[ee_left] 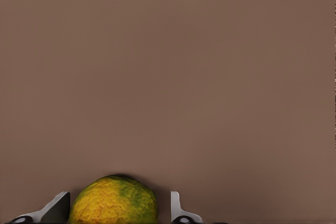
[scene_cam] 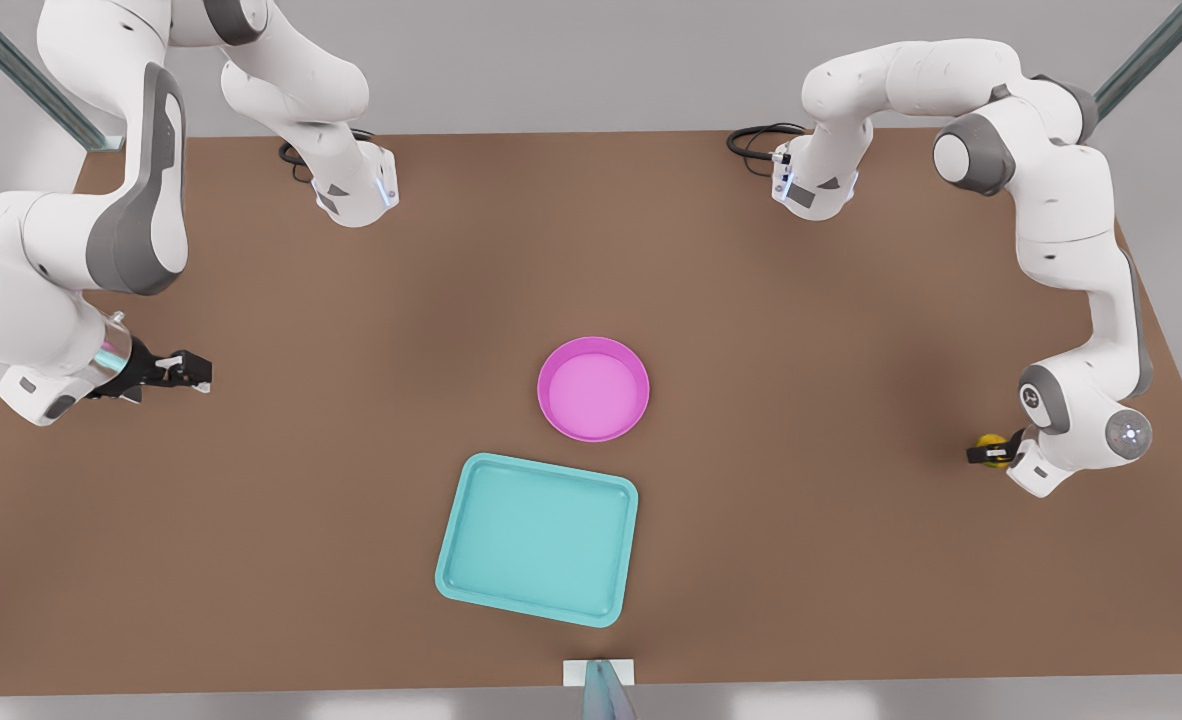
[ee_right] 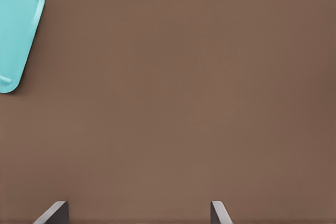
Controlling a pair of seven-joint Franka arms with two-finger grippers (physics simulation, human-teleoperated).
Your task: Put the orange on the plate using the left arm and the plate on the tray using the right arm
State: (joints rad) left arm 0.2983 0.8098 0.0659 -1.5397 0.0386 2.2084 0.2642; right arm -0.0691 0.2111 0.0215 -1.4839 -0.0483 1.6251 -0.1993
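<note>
The orange (scene_cam: 991,441), yellow-green and mottled, lies low over the table at the front view's right. My left gripper (scene_cam: 983,454) is open around it. In the left wrist view the orange (ee_left: 114,202) sits between the two fingertips (ee_left: 59,206), which stand apart around it, with a clear gap at its right side. The pink plate (scene_cam: 593,389) rests on the table near the middle. The turquoise tray (scene_cam: 539,538) lies just in front of it, and a corner of the tray (ee_right: 16,30) appears in the right wrist view. My right gripper (scene_cam: 187,372) hangs open at the front view's left, far from the plate.
The brown table (scene_cam: 851,560) carries both arm bases at its far edge, with black cables (scene_cam: 756,140) beside them. A small white mount (scene_cam: 599,672) sits at the near edge below the tray. Open tabletop lies between each gripper and the plate.
</note>
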